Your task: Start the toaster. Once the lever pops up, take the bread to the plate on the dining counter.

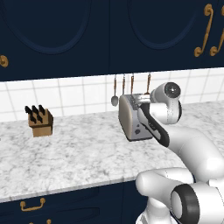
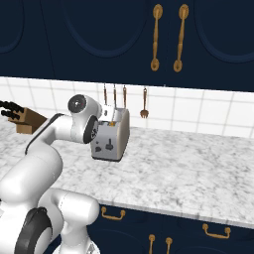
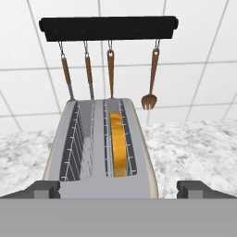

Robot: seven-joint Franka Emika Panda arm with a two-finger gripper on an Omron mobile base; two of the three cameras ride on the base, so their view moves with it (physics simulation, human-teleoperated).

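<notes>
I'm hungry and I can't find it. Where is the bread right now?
The bread is standing inside the toaster, in the right-hand slot as the hand view shows it, just below the hanging utensils on the tiled wall.

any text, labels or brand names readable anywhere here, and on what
None can be read.
The toaster has dark knobs and buttons on its end face, with no legible lettering.
The knife block is plain wood, no label.
The bread in the slot, the utensil rail and the wall tiles carry no writing.
</notes>
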